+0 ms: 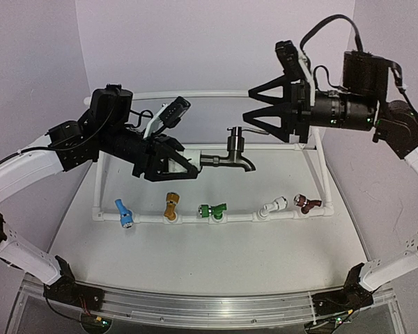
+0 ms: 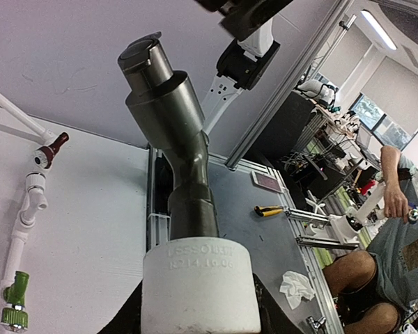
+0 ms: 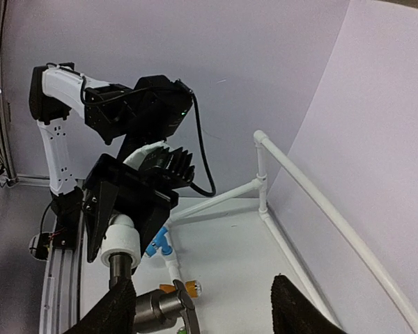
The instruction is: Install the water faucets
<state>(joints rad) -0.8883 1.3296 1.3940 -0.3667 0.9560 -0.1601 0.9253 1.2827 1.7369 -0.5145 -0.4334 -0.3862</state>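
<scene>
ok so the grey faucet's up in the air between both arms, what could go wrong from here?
1. The left gripper holds the dark grey faucet only by its white fitting, body sticking out sideways; it could twist or slip.
2. The right gripper is open close to the lever handle; a misaligned close may knock it.
3. A drop could hit the fitted row, e.g. the green faucet.

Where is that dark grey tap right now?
Top view: the dark grey tap hangs mid-air at centre, its white end in the left pincer, above the green tap.
</scene>
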